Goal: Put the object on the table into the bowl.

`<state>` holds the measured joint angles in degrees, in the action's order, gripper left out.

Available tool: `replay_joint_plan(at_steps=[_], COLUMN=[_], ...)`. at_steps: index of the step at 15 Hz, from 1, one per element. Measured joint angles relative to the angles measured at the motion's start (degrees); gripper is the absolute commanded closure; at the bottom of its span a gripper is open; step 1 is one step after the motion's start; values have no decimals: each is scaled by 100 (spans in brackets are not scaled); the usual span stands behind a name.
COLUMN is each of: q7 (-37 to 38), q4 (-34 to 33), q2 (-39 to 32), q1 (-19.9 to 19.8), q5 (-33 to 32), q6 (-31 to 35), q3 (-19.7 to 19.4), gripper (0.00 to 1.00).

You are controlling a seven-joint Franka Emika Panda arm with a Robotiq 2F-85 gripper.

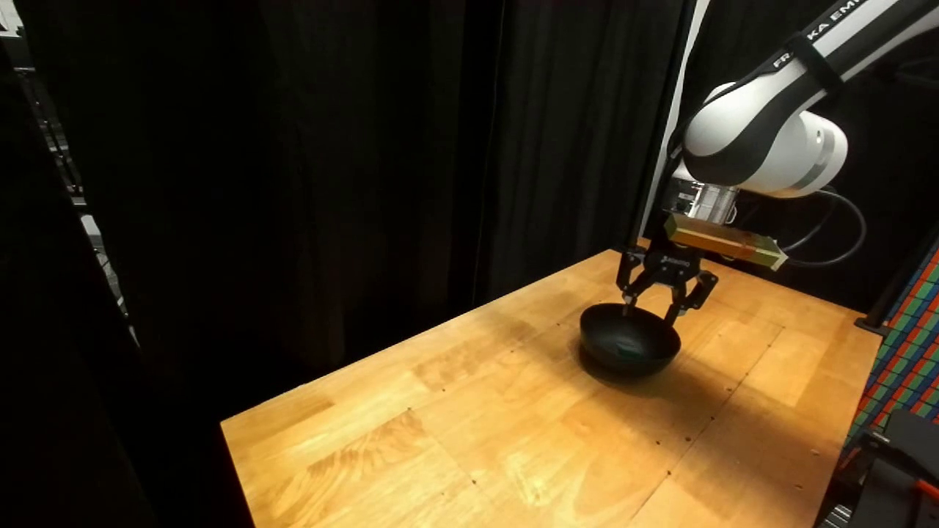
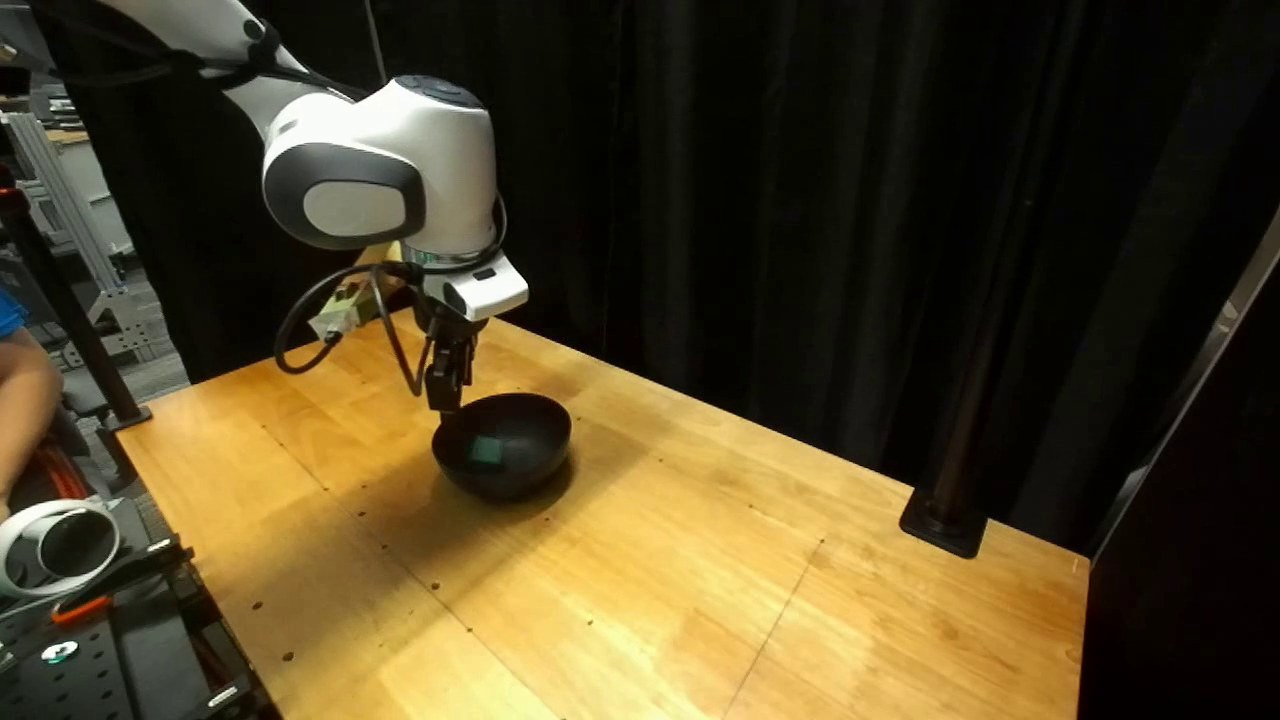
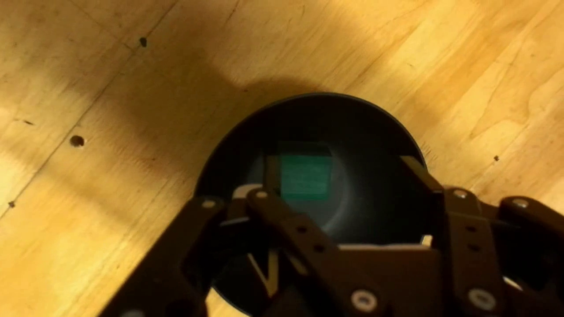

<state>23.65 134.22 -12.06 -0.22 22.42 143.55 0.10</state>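
The object, a small green block (image 3: 306, 177), lies inside the black bowl (image 3: 352, 121). The block also shows in both exterior views (image 1: 626, 349) (image 2: 486, 450), faintly in one of them. The bowl (image 1: 623, 365) (image 2: 540, 430) stands upright on the wooden table (image 1: 513, 440) (image 2: 700, 570) (image 3: 462, 79). My gripper (image 1: 650, 311) (image 2: 447, 408) (image 3: 346, 171) points down at the bowl, its fingertips around rim height. The fingers are spread wide apart with nothing between them. In the wrist view one finger appears beside the block's left edge and the other near the bowl's right rim.
Black curtains (image 1: 367, 183) (image 2: 750, 200) hang behind the table. A black post with a flat base (image 2: 945, 520) stands on the table's far edge. A dark cart with tools (image 2: 110, 640) stands beside the table, and a person's arm (image 2: 30, 400) shows near it.
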Motion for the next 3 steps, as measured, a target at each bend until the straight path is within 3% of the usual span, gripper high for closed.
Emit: replay_joint_plan(at_steps=[3], q7=[-294], q4=[14], q2=[105], q1=[-107], q5=[214], q6=[-331], q3=[-11], gripper=[0])
